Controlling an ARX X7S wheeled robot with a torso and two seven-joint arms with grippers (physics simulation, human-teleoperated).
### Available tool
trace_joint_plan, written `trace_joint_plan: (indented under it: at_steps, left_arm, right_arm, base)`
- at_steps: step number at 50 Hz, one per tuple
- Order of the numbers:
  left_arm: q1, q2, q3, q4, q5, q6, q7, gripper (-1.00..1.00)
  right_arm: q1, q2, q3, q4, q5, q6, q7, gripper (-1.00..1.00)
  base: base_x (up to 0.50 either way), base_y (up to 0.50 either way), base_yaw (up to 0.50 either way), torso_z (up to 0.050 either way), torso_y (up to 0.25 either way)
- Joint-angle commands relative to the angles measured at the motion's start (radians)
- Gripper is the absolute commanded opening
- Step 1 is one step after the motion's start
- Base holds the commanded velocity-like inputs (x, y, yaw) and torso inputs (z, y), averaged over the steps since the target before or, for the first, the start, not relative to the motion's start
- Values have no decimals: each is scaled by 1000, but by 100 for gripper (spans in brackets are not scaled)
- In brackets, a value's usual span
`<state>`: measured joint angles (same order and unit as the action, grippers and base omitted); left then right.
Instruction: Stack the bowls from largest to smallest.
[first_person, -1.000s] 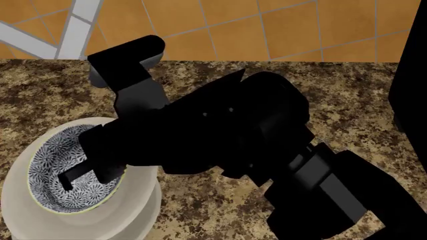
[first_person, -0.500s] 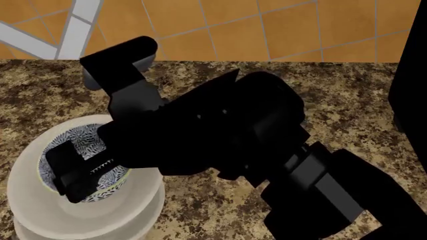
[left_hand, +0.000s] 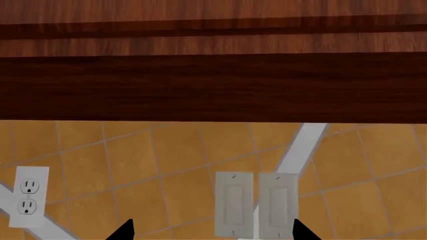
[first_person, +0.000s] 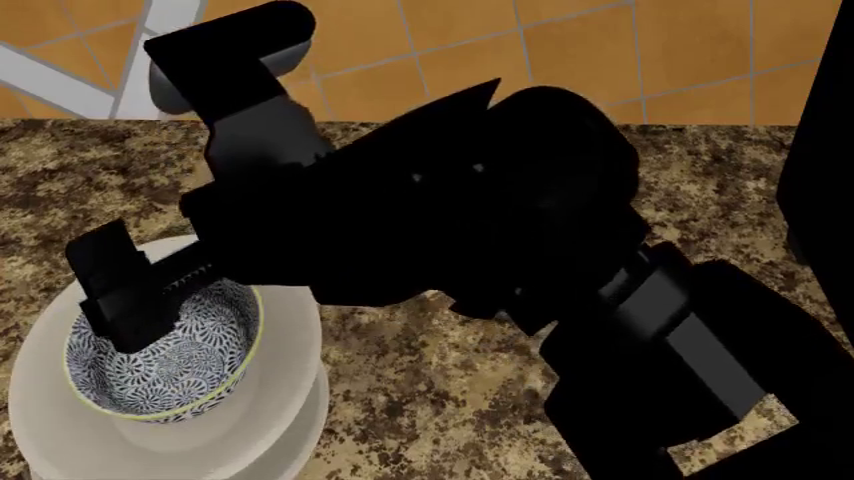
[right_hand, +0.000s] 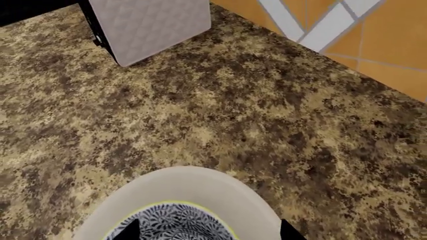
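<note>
Speckled granite counter (first_person: 400, 400), orange tile behind. We see the floral bowl (first_person: 160, 365) nested in the white bowls (first_person: 287, 400), smallest on top. Right hand (first_person: 127, 300) just above, fingers apart, seemingly released. Left hand (left_hand: 212, 232) fingers apart, facing wall.

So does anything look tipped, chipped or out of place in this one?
Nothing stands out. The patterned bowl sits upright inside the white bowl, roughly centred, on a wider white bowl below. No chips or spills show on the granite counter. The right pincer is just above the patterned bowl.
</note>
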<state>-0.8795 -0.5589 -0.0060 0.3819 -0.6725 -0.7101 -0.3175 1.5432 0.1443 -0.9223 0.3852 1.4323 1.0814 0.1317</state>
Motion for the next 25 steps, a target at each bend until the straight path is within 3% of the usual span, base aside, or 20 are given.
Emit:
trace_joint_plan:
  at_steps: [1,25]
  left_arm:
    - [-9,19,-33,-28,8,7,19,100]
    - [-33,22,-30,4,-26,-23,9,100]
  right_arm:
    - [9,30,76,-70,38,16,39,100]
    - [-18,336,281,-384,358,56,423,100]
  base:
    - [0,0,0,0,0]
    - [0,0,0,0,0]
